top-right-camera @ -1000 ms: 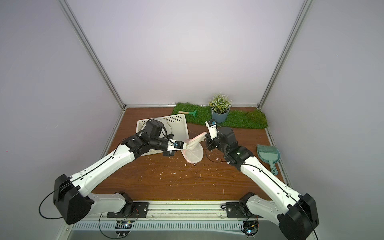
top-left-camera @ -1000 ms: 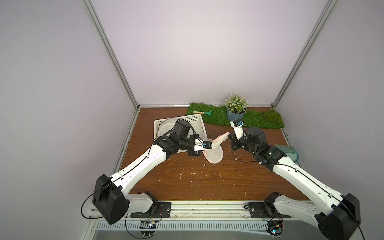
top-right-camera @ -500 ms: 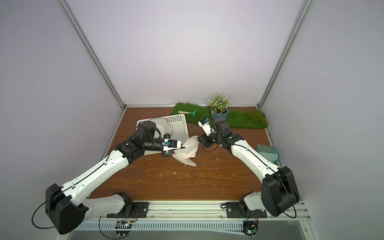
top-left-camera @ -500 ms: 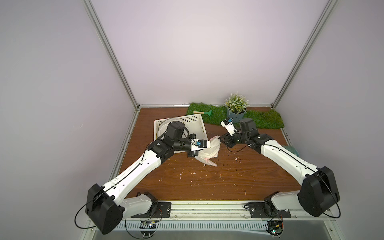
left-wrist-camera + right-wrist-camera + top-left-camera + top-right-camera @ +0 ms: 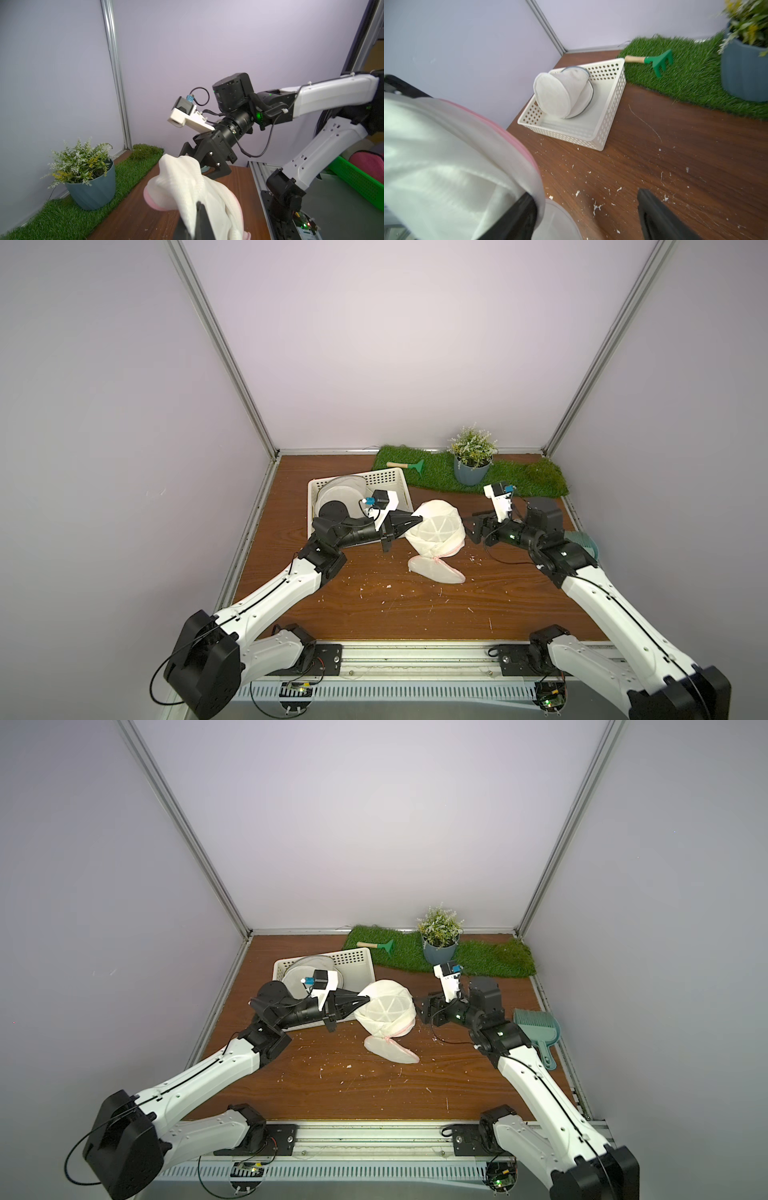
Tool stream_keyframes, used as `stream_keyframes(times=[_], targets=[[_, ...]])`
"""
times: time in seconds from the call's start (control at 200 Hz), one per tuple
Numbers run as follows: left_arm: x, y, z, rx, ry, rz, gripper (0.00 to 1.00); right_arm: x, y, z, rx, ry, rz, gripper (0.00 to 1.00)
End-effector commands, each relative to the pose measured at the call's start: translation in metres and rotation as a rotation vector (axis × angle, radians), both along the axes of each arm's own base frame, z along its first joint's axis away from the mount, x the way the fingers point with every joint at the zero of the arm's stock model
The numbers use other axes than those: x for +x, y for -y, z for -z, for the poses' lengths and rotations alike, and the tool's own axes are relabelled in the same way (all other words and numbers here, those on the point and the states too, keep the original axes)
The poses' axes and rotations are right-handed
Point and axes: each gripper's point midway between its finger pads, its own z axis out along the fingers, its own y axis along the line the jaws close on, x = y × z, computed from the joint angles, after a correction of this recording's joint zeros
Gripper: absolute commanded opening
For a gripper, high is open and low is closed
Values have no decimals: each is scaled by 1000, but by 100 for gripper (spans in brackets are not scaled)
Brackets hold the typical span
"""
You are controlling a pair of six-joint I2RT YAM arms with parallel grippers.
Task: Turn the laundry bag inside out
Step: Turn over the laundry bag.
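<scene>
left gripper (image 5: 412,521) is clamped on the rim of the one pink-edged laundry bag (image 5: 436,526), holding its dome up while its flat end hangs above the table (image 5: 374,605). right gripper (image 5: 472,531) is spread wide just beside the bag, perhaps brushing it. behind stands one basket (image 5: 397,480) with one grey-rimmed mesh bag (image 5: 340,493) inside.

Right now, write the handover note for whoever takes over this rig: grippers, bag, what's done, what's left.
Left gripper: shut on the laundry bag, pinching its mesh at one side.
Right gripper: open, close beside the bag's other side, holding nothing.
Bag: puffed up and lifted between the arms; its pink-edged lower flap hangs above the table. Another mesh bag lies in the white basket.
Done: bag is off the table in one grip.
Left: the turning looks unfinished; probably regrip with the right gripper and pull the rest through.
</scene>
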Motion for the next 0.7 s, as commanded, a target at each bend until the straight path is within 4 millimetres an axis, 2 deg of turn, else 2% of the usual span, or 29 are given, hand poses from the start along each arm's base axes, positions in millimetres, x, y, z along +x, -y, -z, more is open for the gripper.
stream_keyframes(times=[0.0,0.115,0.205,0.265,0.39,0.515,0.696], targets=[[0,-10,-44,-154,43,-39,0,-4,12,-21,72,-7,88,81],[2,-6,-42,-150,41,-38,0,-7,22,-40,43,22,136,79],[6,-5,-41,-150,32,-50,0,-21,6,-62,113,59,21,73],[9,-4,-40,-151,25,-60,0,-27,-2,-69,165,54,-28,69],[15,-5,-40,-164,11,-89,0,-31,-6,-75,230,44,-41,64],[15,-4,-43,-192,-1,-79,0,-35,-15,-76,339,64,-85,65],[14,0,-50,-215,-15,-50,0,-25,-31,-79,373,125,-88,67]])
